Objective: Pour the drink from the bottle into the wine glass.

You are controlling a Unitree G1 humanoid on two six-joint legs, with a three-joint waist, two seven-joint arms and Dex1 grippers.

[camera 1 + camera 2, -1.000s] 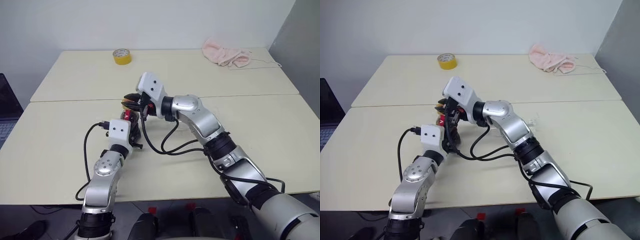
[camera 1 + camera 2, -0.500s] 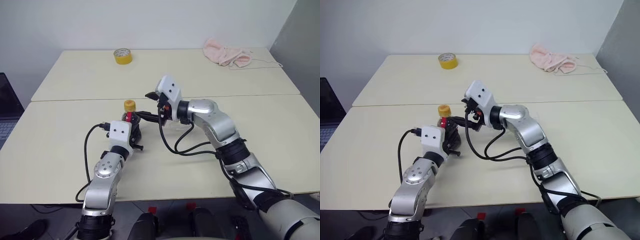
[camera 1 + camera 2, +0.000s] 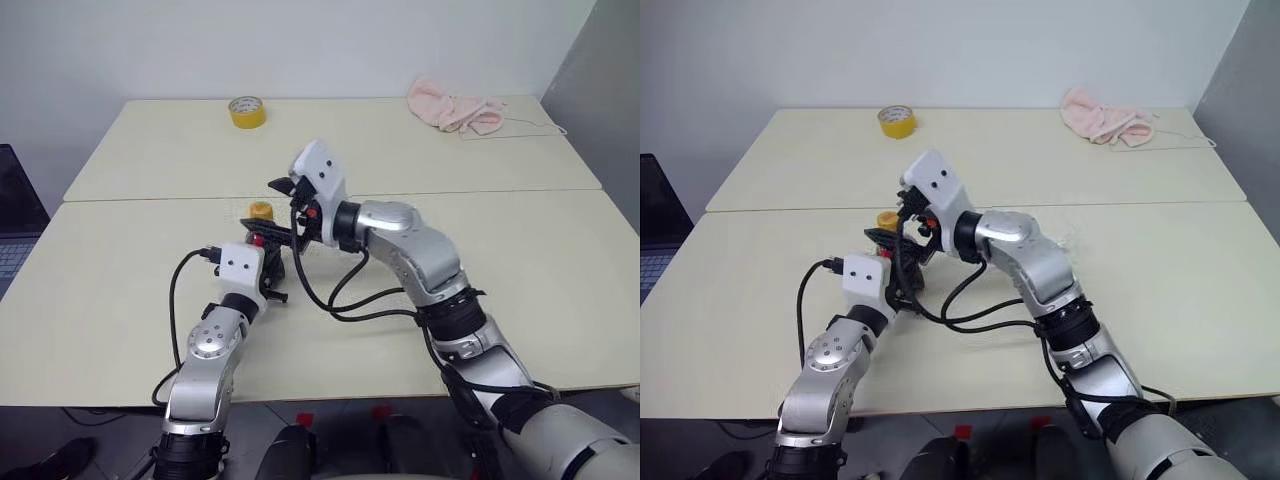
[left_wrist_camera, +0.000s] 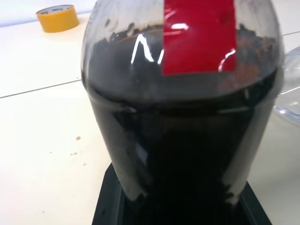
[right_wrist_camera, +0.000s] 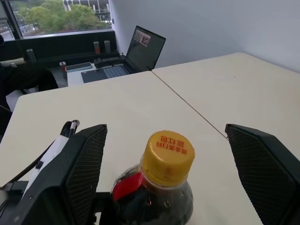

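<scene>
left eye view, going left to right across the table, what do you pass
yellow tape roll → bottle held in the left end effector → right end effector, open around the cap → pink cloth

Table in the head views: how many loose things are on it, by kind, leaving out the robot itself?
bottle: 1
wine glass, just its clear edge beside the bottle: 1
yellow tape roll: 1
pink cloth: 1
Total: 4
</scene>
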